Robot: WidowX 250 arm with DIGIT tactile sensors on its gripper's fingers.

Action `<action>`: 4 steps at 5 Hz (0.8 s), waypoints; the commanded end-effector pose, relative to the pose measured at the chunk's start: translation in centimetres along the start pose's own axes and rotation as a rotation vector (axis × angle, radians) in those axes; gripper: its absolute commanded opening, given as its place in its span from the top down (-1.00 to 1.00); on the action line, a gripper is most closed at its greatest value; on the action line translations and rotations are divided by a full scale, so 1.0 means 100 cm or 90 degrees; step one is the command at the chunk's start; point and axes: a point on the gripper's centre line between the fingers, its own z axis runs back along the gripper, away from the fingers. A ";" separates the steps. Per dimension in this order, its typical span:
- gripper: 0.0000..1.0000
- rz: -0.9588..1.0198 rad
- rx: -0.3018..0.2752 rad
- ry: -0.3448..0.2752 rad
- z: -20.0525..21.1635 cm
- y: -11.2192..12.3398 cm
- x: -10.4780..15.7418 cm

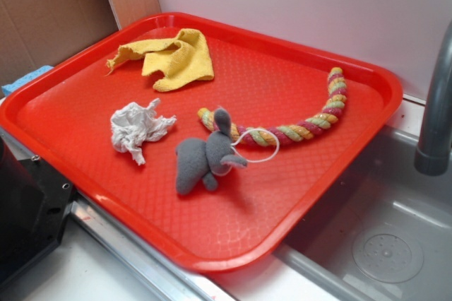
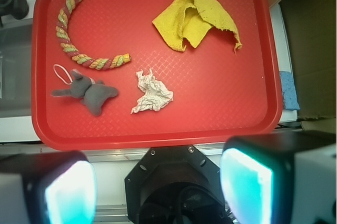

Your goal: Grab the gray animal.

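- The gray animal (image 1: 205, 160) (image 2: 87, 92) is lying on its side on the red tray (image 1: 296, 103) (image 2: 221, 113), toward the tray's near edge in the exterior view; from the wrist camera it is sitting at about 8 o'clock on the tray.
- Its thin white cord loop (image 1: 258, 144) (image 2: 62, 73) is trailing off at its head end and lying beside the twisted rope (image 1: 311, 121) (image 2: 71, 42).
- That pink, yellow and green rope is curving away from the toy toward 2 o'clock in the exterior view, all of it on the tray.
- A crumpled white paper wad (image 1: 138, 130) (image 2: 151, 93) is resting just beside the toy, at its 9 o'clock in the exterior view, not touching it.
- A rumpled yellow cloth (image 1: 173, 57) (image 2: 197, 19) is lying well apart, near the tray's far side.
- The gripper (image 2: 158, 182) is hanging back off the tray's near edge, its two fingers (image 2: 68, 190) spread wide with nothing between them, well apart from the toy.
- A gray faucet pipe (image 1: 436, 110) is standing over the sink (image 1: 381, 244) at 3 o'clock of the tray in the exterior view.
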 end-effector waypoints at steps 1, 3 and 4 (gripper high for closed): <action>-1.00 0.000 0.000 0.000 0.000 0.000 0.000; -1.00 -0.156 -0.014 -0.042 -0.011 -0.021 0.007; -1.00 -0.261 -0.039 -0.074 -0.025 -0.039 0.017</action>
